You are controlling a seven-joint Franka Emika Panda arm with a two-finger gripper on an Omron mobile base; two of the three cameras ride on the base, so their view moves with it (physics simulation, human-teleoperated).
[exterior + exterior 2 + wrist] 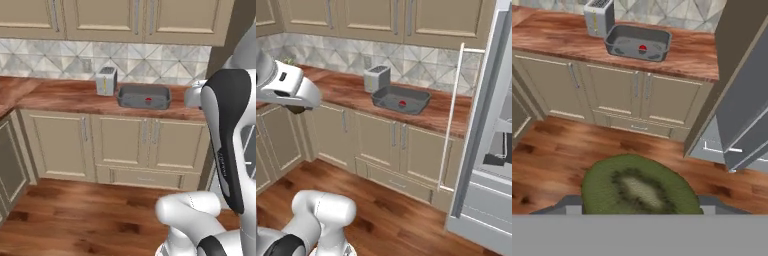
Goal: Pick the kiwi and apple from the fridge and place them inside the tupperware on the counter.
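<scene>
Gripper (641,202) holds the kiwi (639,185): in the hand view the green-brown fruit sits large at the bottom, between the two dark finger tips (568,202), which show just at its left and right sides. Jaws part-closed, pinching the fruit from both sides. Kiwi is up in the air over the wood floor (572,150), well apart from the counter (557,40).

One apple (642,48), small red ball, lies inside the tupperware (637,42), toward its front. The same in the left base view: apple (148,100) in tupperware (144,96); right base view as well, apple (402,103) in tupperware (401,99).

One tupperware, dark grey, on the counter (60,95), just beside one silver toaster (106,80) on its left. Toaster (376,78) upright, near the tiled backsplash (421,62).

One fridge (491,150) at right, its door (476,125) open, grey shelves inside partly visible. Contents of the shelves too blurred to count.

Beige cabinets (120,145) below the counter, more above.
</scene>
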